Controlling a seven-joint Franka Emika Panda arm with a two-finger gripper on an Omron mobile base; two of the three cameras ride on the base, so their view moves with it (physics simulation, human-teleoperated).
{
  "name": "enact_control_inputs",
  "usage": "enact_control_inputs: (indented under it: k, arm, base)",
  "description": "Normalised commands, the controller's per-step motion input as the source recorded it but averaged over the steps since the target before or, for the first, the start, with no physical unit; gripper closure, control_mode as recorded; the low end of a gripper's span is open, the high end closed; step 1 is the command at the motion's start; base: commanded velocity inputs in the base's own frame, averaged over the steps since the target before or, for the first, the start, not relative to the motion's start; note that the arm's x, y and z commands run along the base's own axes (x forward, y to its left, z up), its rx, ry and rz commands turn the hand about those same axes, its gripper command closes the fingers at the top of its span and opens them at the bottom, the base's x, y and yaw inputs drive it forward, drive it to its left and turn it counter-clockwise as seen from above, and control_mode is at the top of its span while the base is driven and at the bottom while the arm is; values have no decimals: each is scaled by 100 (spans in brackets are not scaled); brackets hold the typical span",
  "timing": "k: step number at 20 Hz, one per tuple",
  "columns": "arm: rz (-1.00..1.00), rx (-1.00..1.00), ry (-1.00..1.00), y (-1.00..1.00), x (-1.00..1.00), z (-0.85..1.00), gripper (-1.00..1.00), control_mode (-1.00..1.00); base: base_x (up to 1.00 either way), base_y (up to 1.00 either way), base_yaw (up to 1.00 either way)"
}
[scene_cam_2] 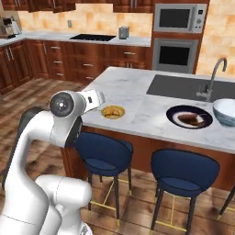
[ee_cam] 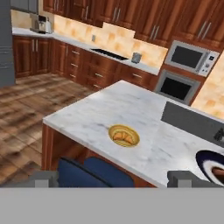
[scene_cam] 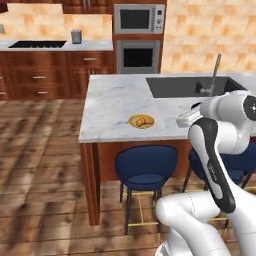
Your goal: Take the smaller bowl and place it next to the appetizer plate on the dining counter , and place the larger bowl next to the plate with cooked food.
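Holding nothing, my gripper (ee_cam: 113, 178) stands wide open above the dining counter (ee_cam: 100, 109). Ahead of my jaws, slightly to the middle, lies the yellow appetizer plate (ee_cam: 124, 135); off to their right sits the dark plate with cooked food (ee_cam: 214, 164). Beside it the larger bowl (scene_cam_2: 226, 111), glazed ceramic, likely heavy, slick, chippable: I'd pinch its rim.

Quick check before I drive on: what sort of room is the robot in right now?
A home kitchen, rendered. A marble dining counter with a sink and blue stools stands in front; a built-in microwave, oven and wooden cabinets line the back wall.
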Motion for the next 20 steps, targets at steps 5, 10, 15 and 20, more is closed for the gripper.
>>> enact_control_inputs:
  k: [5, 10, 15, 20]
  arm:
    - [0, 0, 0, 0, 0, 0, -100, 100]
    - [0, 0, 0, 0, 0, 0, -100, 100]
    - [0, 0, 0, 0, 0, 0, -100, 100]
    - [0, 0, 0, 0, 0, 0, -100, 100]
  base:
    - [58, 100, 13]
    - [95, 100, 20]
    - [100, 100, 20]
    - [100, 100, 8]
